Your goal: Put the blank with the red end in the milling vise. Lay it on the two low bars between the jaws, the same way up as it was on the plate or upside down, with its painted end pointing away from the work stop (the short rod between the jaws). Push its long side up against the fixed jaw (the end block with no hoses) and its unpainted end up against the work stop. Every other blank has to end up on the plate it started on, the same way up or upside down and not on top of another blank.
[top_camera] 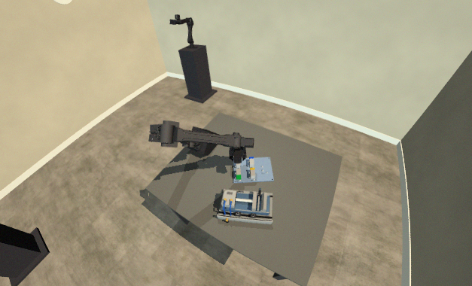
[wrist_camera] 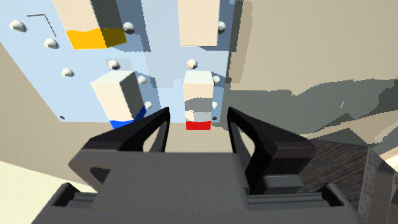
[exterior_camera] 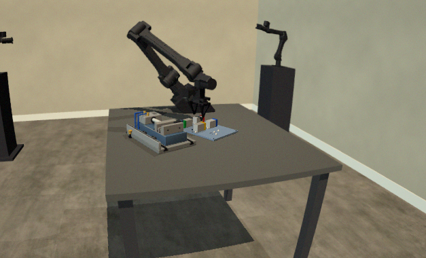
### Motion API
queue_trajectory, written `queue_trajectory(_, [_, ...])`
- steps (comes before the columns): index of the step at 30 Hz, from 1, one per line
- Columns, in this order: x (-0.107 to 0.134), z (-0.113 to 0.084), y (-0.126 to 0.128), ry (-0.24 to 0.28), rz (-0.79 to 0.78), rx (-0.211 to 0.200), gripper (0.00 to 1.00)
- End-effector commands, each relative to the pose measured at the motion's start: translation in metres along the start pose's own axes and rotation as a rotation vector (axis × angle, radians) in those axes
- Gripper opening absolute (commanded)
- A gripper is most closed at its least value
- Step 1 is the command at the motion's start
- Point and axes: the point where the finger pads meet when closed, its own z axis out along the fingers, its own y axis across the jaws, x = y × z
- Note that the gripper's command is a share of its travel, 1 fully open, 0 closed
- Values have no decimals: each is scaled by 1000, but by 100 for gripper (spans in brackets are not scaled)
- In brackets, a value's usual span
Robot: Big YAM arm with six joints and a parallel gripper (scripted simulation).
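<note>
The blank with the red end (wrist_camera: 198, 95) stands on the light blue plate (top_camera: 266, 179) (exterior_camera: 226, 131) (wrist_camera: 75, 100), its red end toward my gripper in the wrist view. My gripper (wrist_camera: 198, 112) is open and low over this blank, one finger on each side of its line, not gripping it. In the top view the arm covers most of the blank. The milling vise (exterior_camera: 175, 138) (top_camera: 266, 203) stands beside the plate with no blank seen between its jaws; the view between them is partly blocked in the exterior view.
The blue-end blank (wrist_camera: 117, 95) (exterior_camera: 210, 123) stands close beside the red-end one. The yellow-end blank (wrist_camera: 87, 17) (exterior_camera: 198, 127) and green-end blank (top_camera: 238, 174) (exterior_camera: 187, 123) are also on the plate. Small white pegs (wrist_camera: 67, 73) rise from it. Blue hoses (top_camera: 230, 208) stand at one vise end.
</note>
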Motion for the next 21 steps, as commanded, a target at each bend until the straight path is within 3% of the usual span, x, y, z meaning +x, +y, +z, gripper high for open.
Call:
queue_trajectory(1, [2,4,2,-1,0,0,64])
queue_trajectory(21, [1,13,-2,3,-2,10,64])
